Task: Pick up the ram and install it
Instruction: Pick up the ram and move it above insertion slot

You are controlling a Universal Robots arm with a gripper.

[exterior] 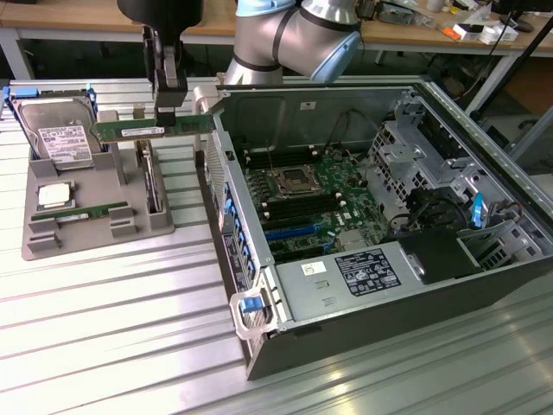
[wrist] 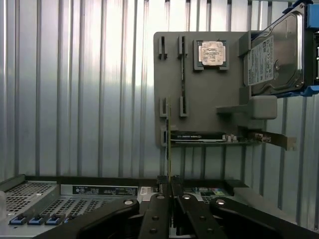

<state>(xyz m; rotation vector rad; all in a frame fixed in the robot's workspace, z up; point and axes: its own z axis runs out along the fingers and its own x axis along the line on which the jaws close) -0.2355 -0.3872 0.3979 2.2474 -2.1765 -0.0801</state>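
A second green stick (exterior: 91, 212) lies in a slot of the gray tray (exterior: 52, 246). Above the tray, the gripper (exterior: 164, 114) pinches narrowly on the ram (exterior: 130, 130), holding it level and clear of the tray. The open computer case (exterior: 389, 216) stands just beside the tray, on the exterior view's right.

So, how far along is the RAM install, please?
Done: the ram is lifted off the grey tray. In hand: the claw is shut on it, beside the open case. Left: it is not yet seated in the motherboard's slots; a second stick lies in the tray.
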